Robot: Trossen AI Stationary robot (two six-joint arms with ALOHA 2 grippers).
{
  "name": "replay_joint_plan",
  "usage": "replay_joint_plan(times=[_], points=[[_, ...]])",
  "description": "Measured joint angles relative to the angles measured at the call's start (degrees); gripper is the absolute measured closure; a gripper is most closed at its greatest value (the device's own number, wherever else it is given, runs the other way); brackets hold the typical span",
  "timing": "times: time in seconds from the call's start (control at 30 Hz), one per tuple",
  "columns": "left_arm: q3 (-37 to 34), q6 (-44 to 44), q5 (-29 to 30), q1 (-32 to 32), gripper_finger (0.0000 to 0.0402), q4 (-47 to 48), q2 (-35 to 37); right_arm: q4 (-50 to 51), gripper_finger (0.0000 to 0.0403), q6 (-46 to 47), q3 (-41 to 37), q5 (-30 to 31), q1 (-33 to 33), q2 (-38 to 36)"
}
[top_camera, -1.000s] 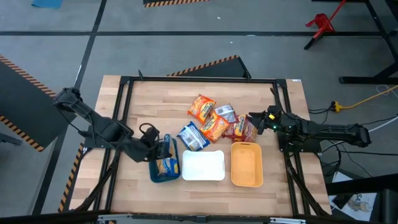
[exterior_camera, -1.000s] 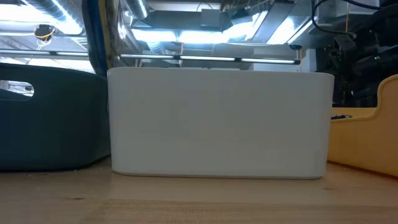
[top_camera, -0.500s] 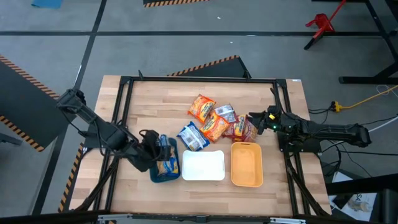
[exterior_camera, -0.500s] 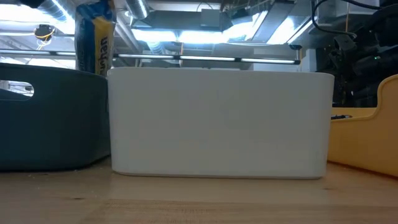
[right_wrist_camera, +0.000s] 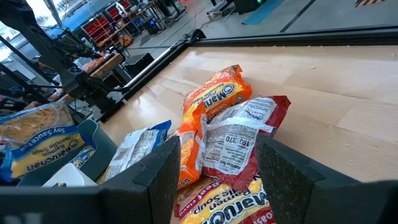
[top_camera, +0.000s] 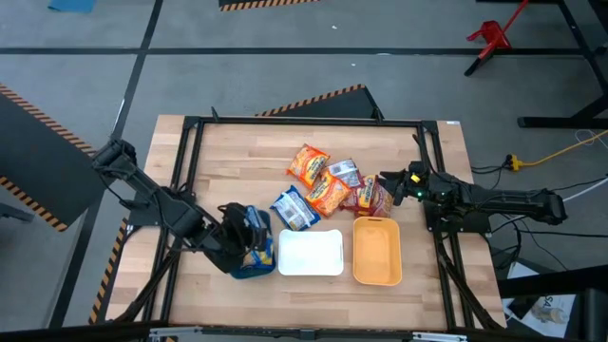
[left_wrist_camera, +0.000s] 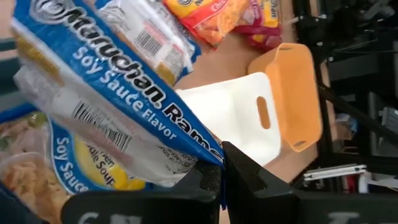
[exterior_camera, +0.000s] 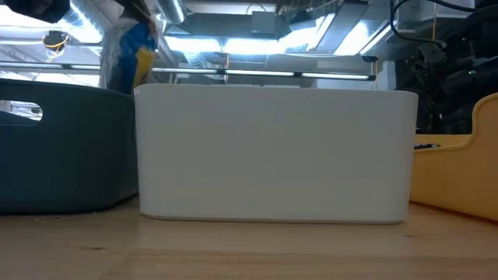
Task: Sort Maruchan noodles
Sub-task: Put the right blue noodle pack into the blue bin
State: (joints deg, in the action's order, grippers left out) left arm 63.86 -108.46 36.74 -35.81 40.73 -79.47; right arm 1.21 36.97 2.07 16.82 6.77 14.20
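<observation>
Now, left gripper [left_wrist_camera: 217, 177]: clamped on blue packet [left_wrist_camera: 106, 93], above teal tray [top_camera: 249, 269].
Right gripper [right_wrist_camera: 214, 171]: fingers apart, near red packet [right_wrist_camera: 239, 140].

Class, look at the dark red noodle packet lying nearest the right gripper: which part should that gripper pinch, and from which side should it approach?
The right gripper, open, should probably pinch the dark red packet by its crimped edge nearest the gripper, coming in low from the table's right. The packet lies flat, partly overlapping the orange packet, so that thin free edge is most accessible.

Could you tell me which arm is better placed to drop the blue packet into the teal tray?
The left: its gripper already pinches the blue packet above the teal tray. The right gripper waits open by the loose pile.
</observation>
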Motion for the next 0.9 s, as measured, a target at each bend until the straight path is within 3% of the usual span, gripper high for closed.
replay_joint_plan(times=[0.43,0.9], points=[[-0.01,1.04,-0.07,-1.33,0.0401,-2.47,-5.82,0.19,0.0207,-0.22,0.0,-1.49,0.01,0.0],[-0.02,7.42,4.32,-1.33,0.0401,-4.48,-5.28,0.2,0.0207,-1.49,0.0,-1.68,0.0,0.0]])
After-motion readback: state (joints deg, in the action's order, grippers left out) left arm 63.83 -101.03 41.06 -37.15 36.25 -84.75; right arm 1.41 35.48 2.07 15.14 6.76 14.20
